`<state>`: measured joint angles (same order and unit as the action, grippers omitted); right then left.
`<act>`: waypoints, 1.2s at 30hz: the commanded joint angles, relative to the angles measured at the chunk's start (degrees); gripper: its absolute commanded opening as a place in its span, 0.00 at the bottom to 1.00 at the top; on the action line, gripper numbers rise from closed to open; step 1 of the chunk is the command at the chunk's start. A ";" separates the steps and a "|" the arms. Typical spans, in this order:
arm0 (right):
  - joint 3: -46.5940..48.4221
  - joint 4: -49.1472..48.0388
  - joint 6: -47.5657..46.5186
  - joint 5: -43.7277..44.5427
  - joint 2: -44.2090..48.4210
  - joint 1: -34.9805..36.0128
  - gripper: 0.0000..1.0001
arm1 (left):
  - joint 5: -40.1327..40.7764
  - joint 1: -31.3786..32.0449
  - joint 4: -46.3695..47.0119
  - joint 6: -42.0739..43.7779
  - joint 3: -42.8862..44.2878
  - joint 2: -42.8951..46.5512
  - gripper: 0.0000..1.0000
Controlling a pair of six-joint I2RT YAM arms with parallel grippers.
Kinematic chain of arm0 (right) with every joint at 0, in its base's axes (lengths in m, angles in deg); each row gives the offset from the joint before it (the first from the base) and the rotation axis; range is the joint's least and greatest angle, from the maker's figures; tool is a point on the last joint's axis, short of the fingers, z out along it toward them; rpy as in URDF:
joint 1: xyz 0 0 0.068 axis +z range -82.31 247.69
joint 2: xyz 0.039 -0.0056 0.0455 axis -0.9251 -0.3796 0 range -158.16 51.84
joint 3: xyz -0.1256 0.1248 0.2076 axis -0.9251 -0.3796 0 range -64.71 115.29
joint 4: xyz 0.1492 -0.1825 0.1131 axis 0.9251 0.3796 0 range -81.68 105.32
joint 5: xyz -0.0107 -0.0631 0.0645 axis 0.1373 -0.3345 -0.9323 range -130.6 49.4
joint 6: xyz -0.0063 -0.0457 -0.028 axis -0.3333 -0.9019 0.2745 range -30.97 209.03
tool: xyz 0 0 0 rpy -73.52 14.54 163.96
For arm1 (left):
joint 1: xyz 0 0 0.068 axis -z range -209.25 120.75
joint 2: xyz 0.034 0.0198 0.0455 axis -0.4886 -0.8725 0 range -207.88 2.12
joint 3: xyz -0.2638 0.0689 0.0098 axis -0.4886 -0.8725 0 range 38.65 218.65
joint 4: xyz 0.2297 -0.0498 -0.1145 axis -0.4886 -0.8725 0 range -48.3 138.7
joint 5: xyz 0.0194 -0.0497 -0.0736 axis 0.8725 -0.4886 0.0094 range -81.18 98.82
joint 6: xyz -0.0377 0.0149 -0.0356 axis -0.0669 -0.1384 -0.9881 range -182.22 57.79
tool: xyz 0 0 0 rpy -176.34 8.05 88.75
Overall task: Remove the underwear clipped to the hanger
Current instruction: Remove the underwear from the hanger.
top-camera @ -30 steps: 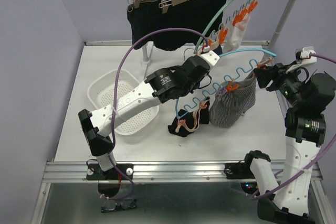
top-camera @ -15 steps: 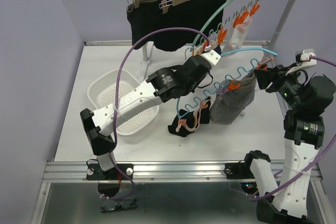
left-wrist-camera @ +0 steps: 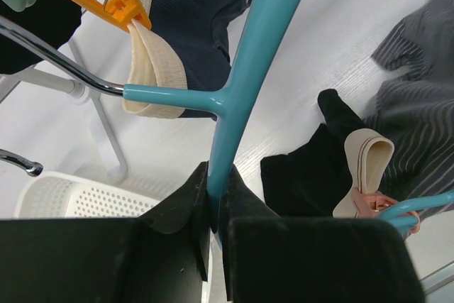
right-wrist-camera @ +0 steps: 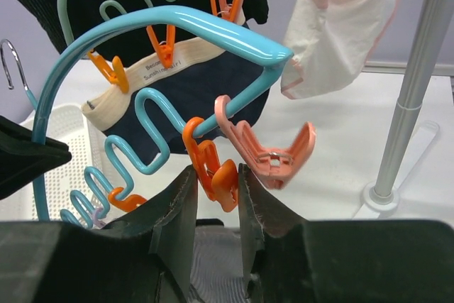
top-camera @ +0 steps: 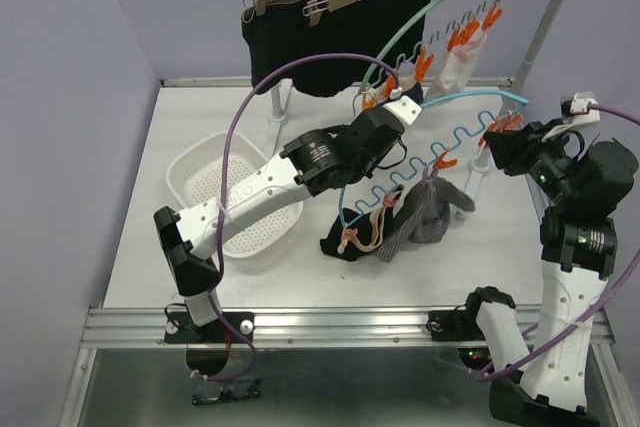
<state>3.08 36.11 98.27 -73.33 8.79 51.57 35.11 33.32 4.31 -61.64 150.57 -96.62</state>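
White surface (top-camera: 480,277) beneath a blue hanger (left-wrist-camera: 262,40). Left arm (top-camera: 270,177) stretched diagonally up to the hanger's left curve, jaws clamped shut on its tube. Right arm (top-camera: 575,247) upright to the right of the hanger, wrist bent toward its right tip, jaws pinching an orange clip (right-wrist-camera: 213,168) there. Black shorts (top-camera: 330,32) on the rail behind the hanger. Grey-striped underwear (top-camera: 425,217) dangling from one clip at the hanger's middle, lower end on the surface. Small black piece (top-camera: 332,244) at the hanger's lower left end.

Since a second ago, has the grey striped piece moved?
Yes. The grey striped piece dropped at its right corner and slumped left, away from the rack post.
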 commanded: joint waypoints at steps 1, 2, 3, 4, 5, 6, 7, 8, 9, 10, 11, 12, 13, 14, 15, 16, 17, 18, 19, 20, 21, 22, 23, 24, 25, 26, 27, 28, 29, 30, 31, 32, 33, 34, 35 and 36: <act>0.76 -3.45 -0.36 1.97 -0.11 -0.32 0.08 | 0.70 0.28 4.56 -1.63 3.05 2.49 0.00; 0.77 -3.45 -0.27 1.62 -0.11 -0.32 0.12 | 0.87 0.28 4.57 -1.63 2.61 2.50 0.00; 0.77 -3.27 -0.36 1.44 0.07 -0.32 0.26 | 1.05 0.28 4.83 -1.46 2.26 2.85 0.00; 0.42 -3.36 -0.53 1.44 0.50 -0.32 0.37 | 1.23 0.28 5.09 -1.28 1.82 3.11 0.00; 0.24 -3.36 -0.97 1.27 0.94 -0.32 0.48 | 1.40 0.10 5.27 -1.20 0.94 3.64 0.00; -0.02 -3.27 -1.15 1.09 1.99 -0.32 0.67 | 1.49 0.01 5.62 -1.11 0.50 3.90 0.00; -0.11 -3.18 -1.32 1.09 2.52 -0.32 0.74 | 1.49 -0.07 5.71 -1.02 0.06 4.17 0.00; -0.11 -2.49 -1.85 0.83 3.40 -0.32 0.84 | 1.58 -0.34 6.32 -0.84 -0.99 4.78 0.00; -0.03 -1.96 -2.20 0.74 3.84 -0.23 0.88 | 1.58 -0.43 6.50 -0.84 -1.44 5.04 0.00; -0.03 -1.34 -2.55 0.39 4.28 -0.32 0.91 | 1.58 -0.60 6.59 -0.84 -1.87 5.40 0.00; 0.06 -0.55 -3.69 0.13 4.81 -0.32 0.95 | 1.67 -0.60 6.85 -0.84 -2.75 5.83 0.00; -0.02 0.85 -4.31 -0.14 5.25 -0.32 1.00 | 1.67 -0.78 6.94 -0.93 -3.02 6.01 0.00; -0.46 1.64 -6.05 -1.36 6.39 -0.32 1.00 | 1.67 -0.87 7.20 -0.84 -3.46 6.28 0.00; -0.73 2.44 -6.85 -2.07 6.92 -0.32 1.00 | 1.67 -0.87 7.38 -0.84 -4.07 6.54 0.00; -0.99 4.18 -7.73 -2.86 7.53 -0.32 1.00 | 1.84 -0.87 7.81 -0.93 -4.51 7.06 0.00; -1.25 4.90 -8.61 -3.65 8.15 -0.32 1.00 | 1.75 -0.87 7.99 -0.93 -4.86 7.42 0.00; -1.52 5.69 -10.62 -4.96 9.29 -0.23 1.00 | 1.75 -0.78 8.25 -0.93 -5.56 7.68 0.00; -1.87 7.35 -11.25 -5.50 9.73 -0.32 1.00 | 1.75 -0.87 8.78 0.46 -5.92 8.12 0.00; -1.96 8.24 -12.74 -7.07 10.35 -0.32 1.00 | 1.75 -0.87 8.96 0.56 -6.53 8.38 0.00; -2.05 9.20 -13.45 -7.69 10.53 -0.32 1.00 | 1.75 -0.87 9.22 0.56 -6.71 8.56 0.00; -2.31 10.78 -13.89 -8.48 10.70 -0.32 1.00 | 1.75 -0.95 9.57 0.56 -6.89 8.91 0.00; -2.48 11.66 -14.41 -9.62 10.88 -0.32 1.00 | 1.75 -0.95 9.66 0.48 -7.06 9.09 0.00; -2.66 12.54 -15.90 -13.63 10.88 -0.32 1.00 | 1.41 -0.95 9.84 0.48 -7.24 9.09 0.00; -3.79 14.03 -16.09 -16.20 11.05 -0.32 1.00 | 1.23 -0.87 10.10 0.39 -7.33 9.09 0.00; -4.76 14.48 -16.44 -24.49 11.23 -0.32 1.00 | 1.14 -0.95 10.19 0.21 -7.15 9.09 0.00; -5.73 16.05 -18.44 -28.92 12.01 -0.32 1.00 | 0.79 -0.95 10.37 0.04 -7.07 9.00 0.00; -6.96 15.89 -18.03 -31.75 12.02 -0.32 1.00 | 0.53 -0.95 10.54 -0.22 -7.15 8.83 0.00; -8.62 15.54 -17.59 -33.69 13.07 -0.32 1.00 | 0.35 -0.95 10.72 -0.40 -7.07 8.65 0.00; -9.33 15.54 -17.67 -35.80 13.42 -0.32 1.00 | 0.00 -0.87 10.89 -0.32 -6.98 8.56 0.00; -9.95 15.28 -17.59 -35.21 13.86 -0.32 1.00 | 0.08 -0.95 11.33 -0.40 -6.98 8.30 0.00; -11.18 14.75 -17.24 -33.82 14.13 -0.32 1.00 | 0.00 -0.95 11.33 -1.97 -6.63 8.04 0.00; -11.36 13.88 -15.67 -33.45 13.96 -0.32 1.00 | -0.18 -0.87 11.51 -2.42 -6.19 7.60 0.00; -11.45 13.52 -15.65 -33.36 13.69 -0.23 1.00 | -0.44 -0.87 11.60 -2.69 -6.01 7.25 0.00; -11.45 13.26 -15.39 -32.67 12.82 -0.32 1.00 | -0.79 -0.87 11.60 -2.95 -5.66 6.98 0.00; -11.89 11.17 -12.86 -30.40 12.38 -0.32 1.00 | -1.06 -0.78 11.77 -3.74 -4.88 6.20 0.00; -11.98 10.97 -12.49 -29.77 11.85 -0.32 1.00 | -1.15 -0.78 11.51 -4.09 -4.17 5.75 0.00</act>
<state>-8.20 51.04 82.88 -102.93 21.80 51.53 34.58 32.53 10.26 -62.14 143.14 -91.53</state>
